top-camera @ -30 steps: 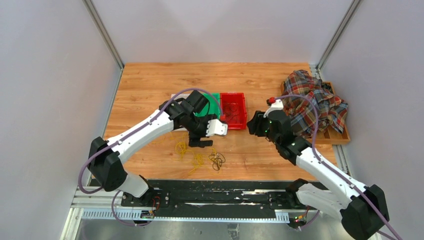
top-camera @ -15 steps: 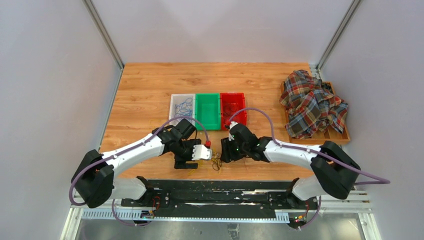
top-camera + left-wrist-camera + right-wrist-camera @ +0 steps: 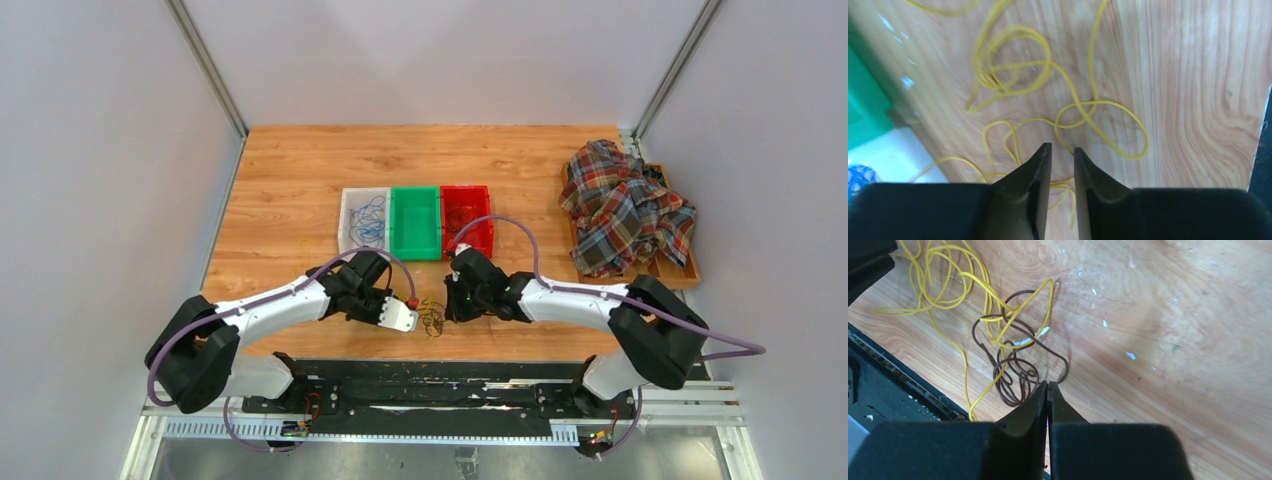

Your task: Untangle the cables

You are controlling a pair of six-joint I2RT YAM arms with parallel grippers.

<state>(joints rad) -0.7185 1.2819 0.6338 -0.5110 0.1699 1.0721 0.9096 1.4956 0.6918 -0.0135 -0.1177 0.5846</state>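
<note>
Our right hand (image 3: 1048,383) pinches the brown cable (image 3: 1013,377); our left hand (image 3: 1062,148), barely parted and empty, has the yellow cable (image 3: 1098,103) just ahead.

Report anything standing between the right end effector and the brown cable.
Nothing visible: the right end effector is shut right on the brown cable. The yellow cable crosses it farther out.

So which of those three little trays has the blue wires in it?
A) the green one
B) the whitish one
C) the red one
B: the blue wires lie coiled inside the whitish tray, while the green tray next to it shows no blue in the top view.
</note>
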